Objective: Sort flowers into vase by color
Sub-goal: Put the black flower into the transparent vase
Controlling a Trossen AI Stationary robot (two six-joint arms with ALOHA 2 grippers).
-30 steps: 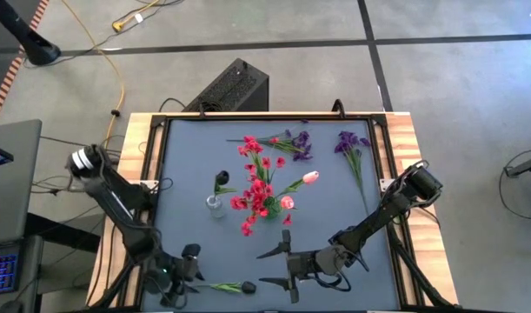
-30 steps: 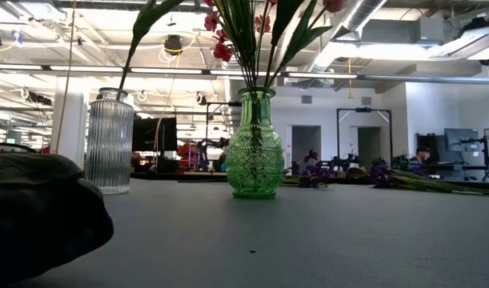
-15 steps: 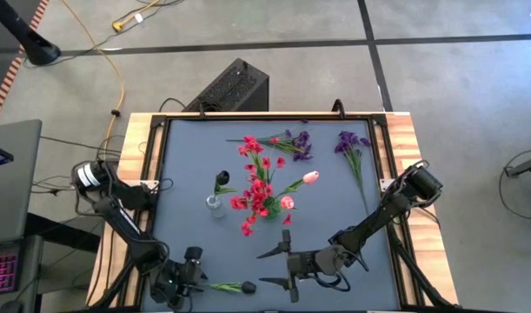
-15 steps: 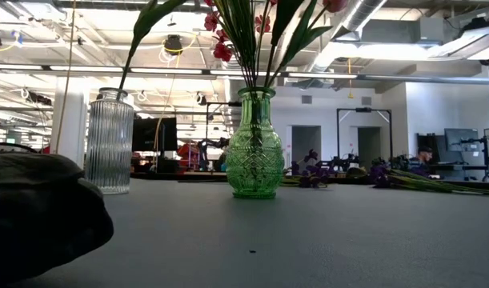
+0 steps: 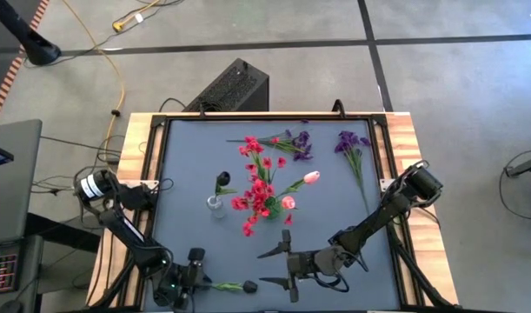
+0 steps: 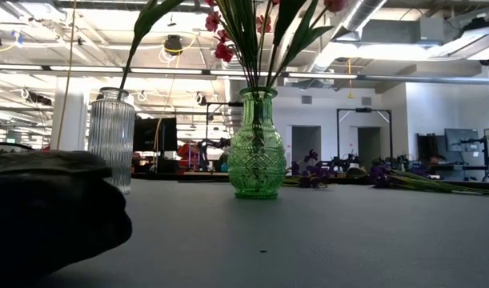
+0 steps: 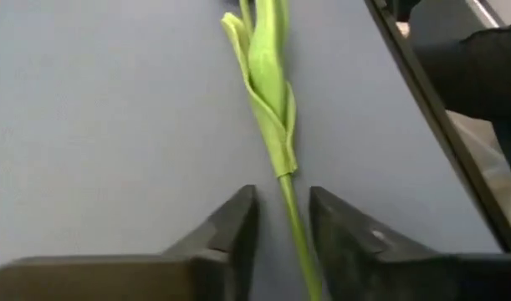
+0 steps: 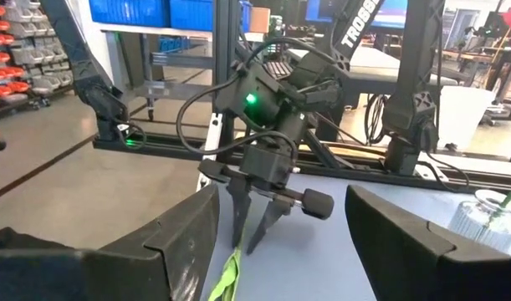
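We see the left claw (image 7: 280, 230) low at the worktop's (image 5: 335, 209) near edge, fingers parted astride the thin stem of the dark tulip (image 5: 233, 285) lying flat there. It looks light, bendy and slippery; we judge mid-stem best. The right claw (image 5: 282, 265) waits nearby, spread wide.

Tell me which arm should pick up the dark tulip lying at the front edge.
Left. The left hand already straddles the dark tulip's stem, fingers open on either side, so it likely only needs to close. The right hand is open too, but sits beside the blossom, not over the stem.
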